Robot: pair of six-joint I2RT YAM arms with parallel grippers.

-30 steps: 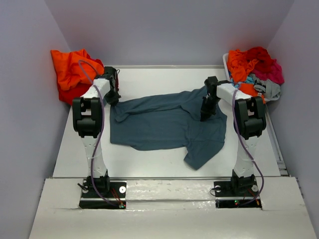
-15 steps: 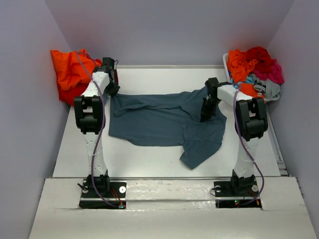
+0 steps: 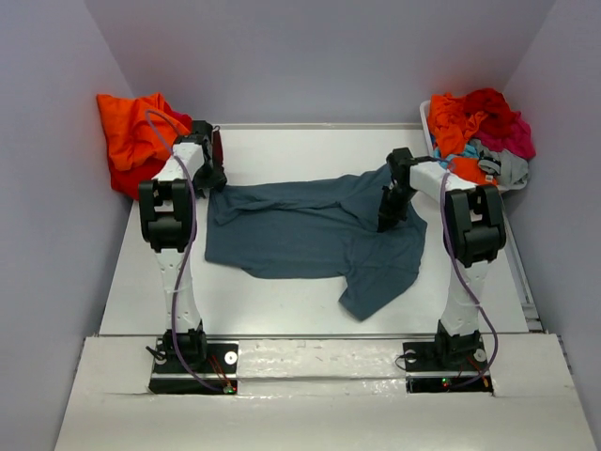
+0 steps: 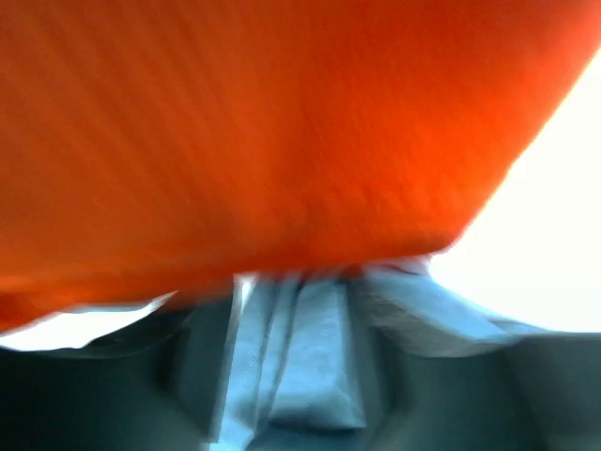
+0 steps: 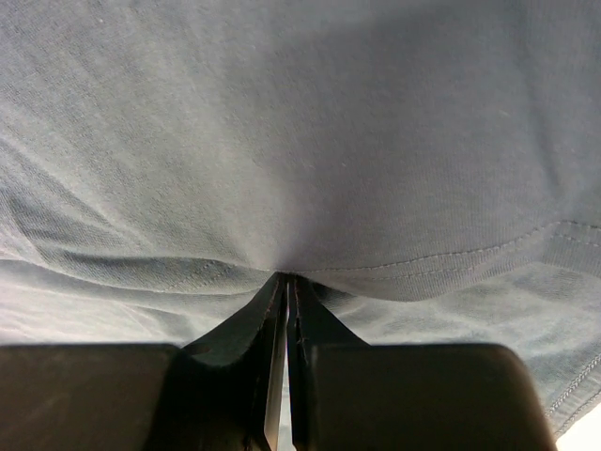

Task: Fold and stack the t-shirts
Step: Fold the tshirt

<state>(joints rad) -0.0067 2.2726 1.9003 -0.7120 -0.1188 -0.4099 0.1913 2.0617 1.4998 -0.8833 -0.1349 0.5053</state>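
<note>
The dark slate-blue cloth t-shirt (image 3: pixel 310 230) is lying lengthwise left-to-right; my right end effector (image 5: pixel 285 278) is pinching it. Left end effector (image 3: pixel 211 178): I cannot tell.

The top camera sits above and behind the two arm bases (image 3: pixel 192 362) and looks down and forward over the whole worktop (image 3: pixel 282 301), from far enough to hold the slate-blue t-shirt (image 3: pixel 310 235) in the middle and the orange shirts (image 3: pixel 131 132) by the far left corner. The left wrist camera is very close to that same corner, blurred, with the orange shirts filling its upper part and blue-grey cloth (image 4: pixel 310 366) below. The right wrist camera looks along its own fingers (image 5: pixel 239 376), almost touching the right part of the slate-blue t-shirt, which it shares with the top view.
</note>
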